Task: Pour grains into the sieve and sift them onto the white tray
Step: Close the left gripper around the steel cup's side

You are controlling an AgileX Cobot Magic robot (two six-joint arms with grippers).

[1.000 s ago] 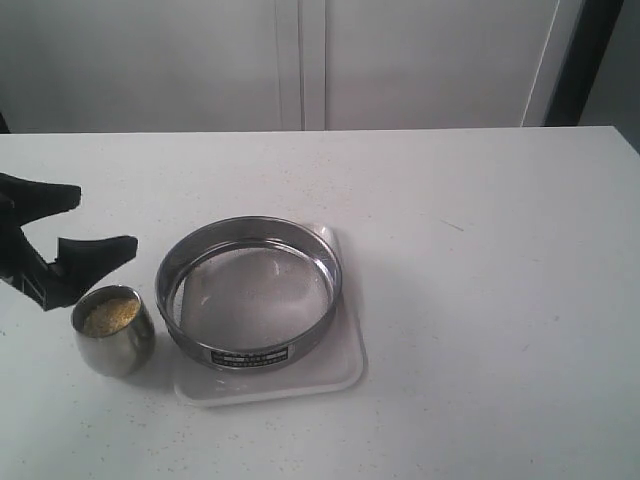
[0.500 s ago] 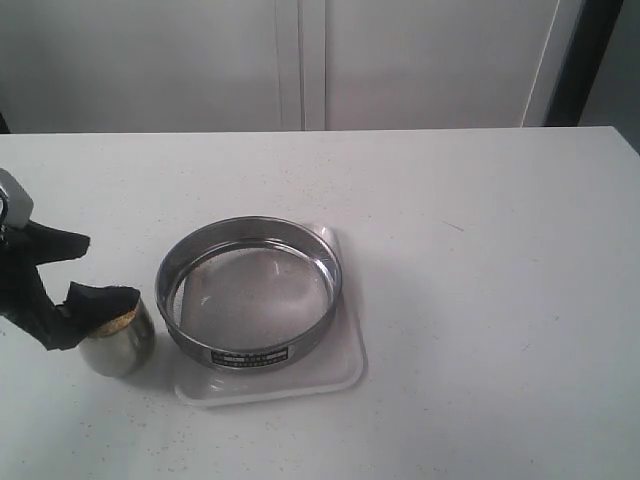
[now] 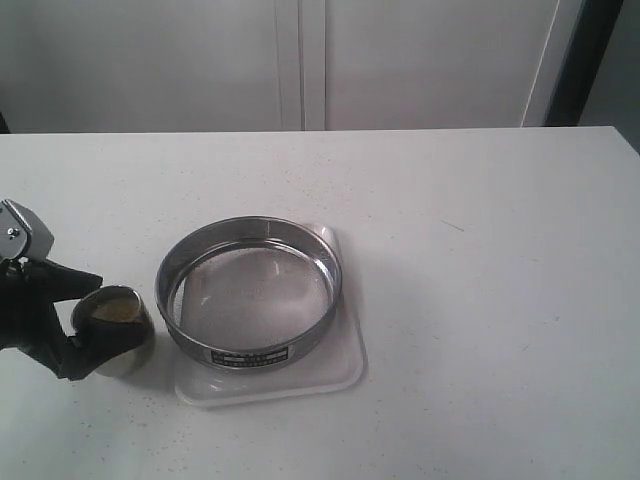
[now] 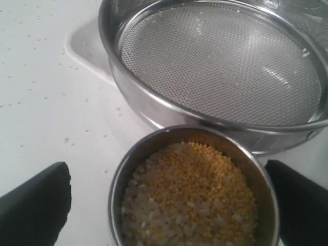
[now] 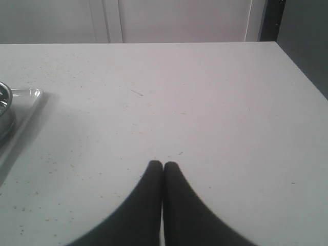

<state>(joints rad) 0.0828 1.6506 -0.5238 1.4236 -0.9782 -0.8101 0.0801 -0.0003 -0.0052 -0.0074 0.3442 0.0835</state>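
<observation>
A small steel cup (image 3: 118,345) full of yellow and whitish grains (image 4: 189,195) stands on the table just left of the sieve (image 3: 250,290). The sieve sits on the white tray (image 3: 330,375), and its mesh (image 4: 220,61) is bare apart from a few specks. My left gripper (image 3: 120,312) is open and straddles the cup, one black finger (image 4: 36,205) on each side. That finger stands well clear of the cup wall; the other finger (image 4: 302,200) is close to the wall. My right gripper (image 5: 163,165) is shut on nothing above bare table, out of the exterior view.
The tray's corner (image 5: 28,97) and the sieve's rim (image 5: 4,97) show at the edge of the right wrist view. Fine specks dot the white table (image 3: 480,250). A pale cabinet wall (image 3: 300,60) stands behind the far table edge.
My left gripper has come almost straight down, and its open fingers now stand on either side of the cup. The cup, sieve and tray have not moved.
</observation>
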